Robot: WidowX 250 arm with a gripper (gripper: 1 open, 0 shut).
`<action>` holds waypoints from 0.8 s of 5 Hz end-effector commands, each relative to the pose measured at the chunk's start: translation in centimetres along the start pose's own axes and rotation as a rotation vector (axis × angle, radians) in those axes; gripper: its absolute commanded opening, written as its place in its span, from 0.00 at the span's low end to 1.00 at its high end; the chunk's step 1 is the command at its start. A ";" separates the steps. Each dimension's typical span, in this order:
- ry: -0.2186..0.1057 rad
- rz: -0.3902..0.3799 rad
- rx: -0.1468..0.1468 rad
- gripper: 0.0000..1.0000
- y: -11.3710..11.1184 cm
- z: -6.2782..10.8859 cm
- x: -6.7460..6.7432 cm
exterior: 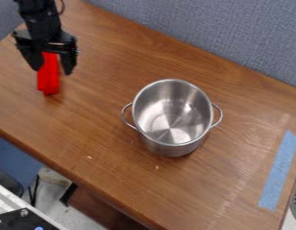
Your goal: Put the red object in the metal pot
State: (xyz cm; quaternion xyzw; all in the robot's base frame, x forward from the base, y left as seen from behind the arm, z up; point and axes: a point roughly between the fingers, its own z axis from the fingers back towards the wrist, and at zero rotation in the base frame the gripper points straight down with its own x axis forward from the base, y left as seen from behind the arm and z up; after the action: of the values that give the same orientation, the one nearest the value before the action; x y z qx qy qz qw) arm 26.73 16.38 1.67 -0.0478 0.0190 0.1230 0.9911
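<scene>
The red object is a bright red block standing upright near the left edge of the wooden table. My black gripper hangs right over its top, jaws open, with one finger on either side of the block's upper part. The block still rests on the table. The metal pot is a shiny round steel pot with two small side handles. It stands empty and lidless near the table's middle, well to the right of the block.
A strip of blue tape lies on the table near its right edge. A grey-blue wall panel runs behind the table. The table's front edge drops to the floor, with dark equipment below.
</scene>
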 end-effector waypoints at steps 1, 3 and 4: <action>-0.086 0.020 0.021 1.00 0.1 3.5 -0.1; -0.086 0.086 -0.004 1.00 -0.7 4.9 -2.4; -0.091 0.120 -0.023 1.00 -0.6 4.2 -2.8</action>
State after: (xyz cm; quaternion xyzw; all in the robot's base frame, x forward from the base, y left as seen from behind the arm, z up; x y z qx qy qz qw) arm 23.84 14.95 4.47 -0.0616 0.0034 0.1786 0.9820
